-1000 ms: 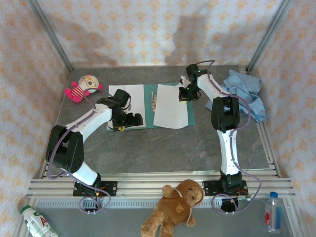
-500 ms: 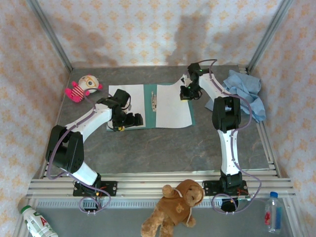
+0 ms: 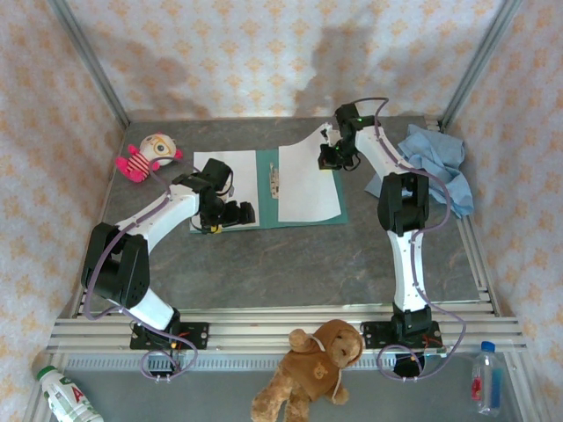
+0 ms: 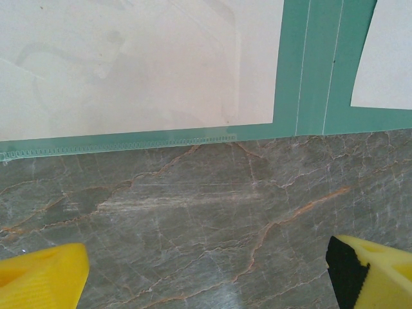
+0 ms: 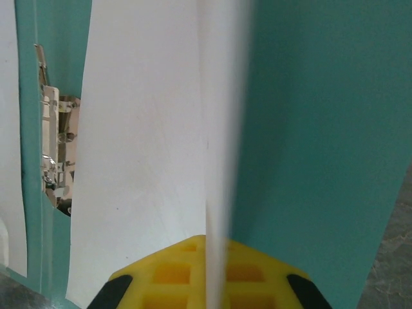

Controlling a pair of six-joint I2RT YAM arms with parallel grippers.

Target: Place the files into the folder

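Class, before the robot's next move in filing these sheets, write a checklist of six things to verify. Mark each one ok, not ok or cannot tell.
1. Right gripper shut on the right sheet at its edge: ok.
2. Left gripper open, holding nothing: ok.
3. Folder lying open on the table: ok.
4. Left sheet flat on its leaf: ok.
5. Right sheet flat on its leaf: not ok, far corner lifted.
6. Right sheet clear of the metal clip: cannot tell.
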